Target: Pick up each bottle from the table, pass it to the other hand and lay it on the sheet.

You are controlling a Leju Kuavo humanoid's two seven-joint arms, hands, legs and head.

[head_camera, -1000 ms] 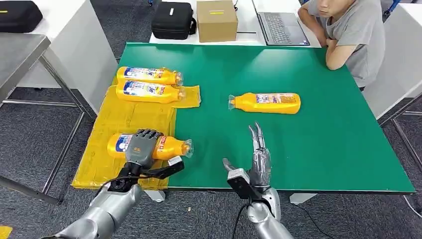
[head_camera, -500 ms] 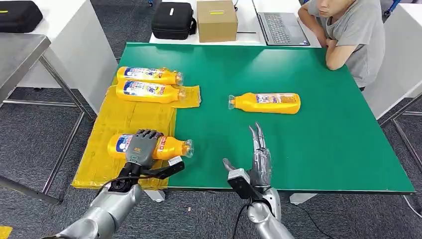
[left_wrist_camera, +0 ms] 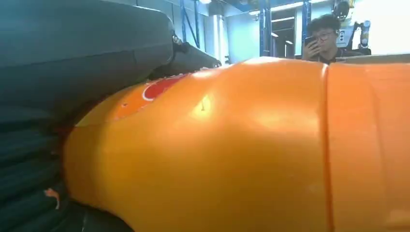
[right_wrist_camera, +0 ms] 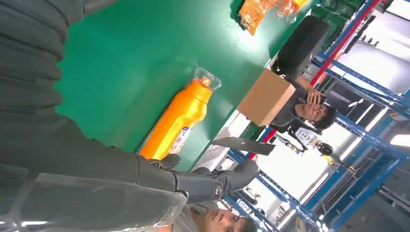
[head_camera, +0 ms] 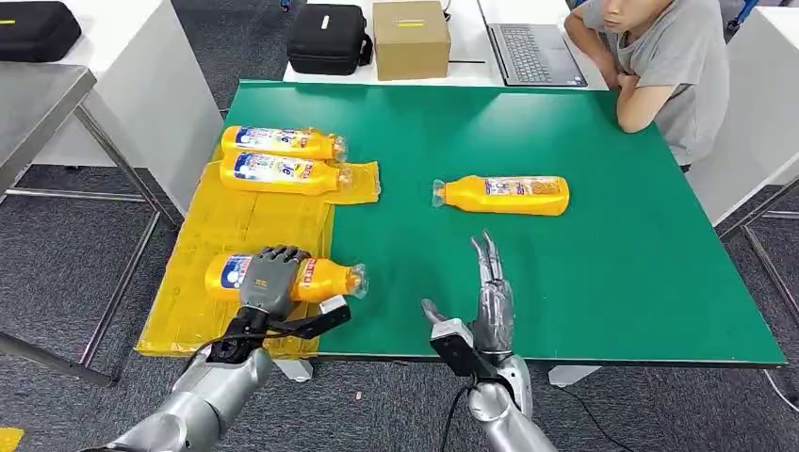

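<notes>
Left hand (head_camera: 268, 280) grasps bottle (head_camera: 322, 280), lower left.
I see right hand (head_camera: 490, 294) released, fingers straight; label print unreadable.

Three orange bottles (head_camera: 283, 155) lie on yellow sheet (head_camera: 236, 226); fourth bottle (head_camera: 504, 195) on green table (head_camera: 612, 264).

Three bottles (head_camera: 281, 143) lie on the sheet (head_camera: 226, 226), one bottle (head_camera: 504, 195) to its right.

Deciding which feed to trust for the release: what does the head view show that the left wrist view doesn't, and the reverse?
Head view alone: the yellow sheet, two bottles laid at its far end, the lone bottle on the green table, and the right hand, empty. Left wrist view alone: a person behind. Both: the held bottle under the left hand.
</notes>
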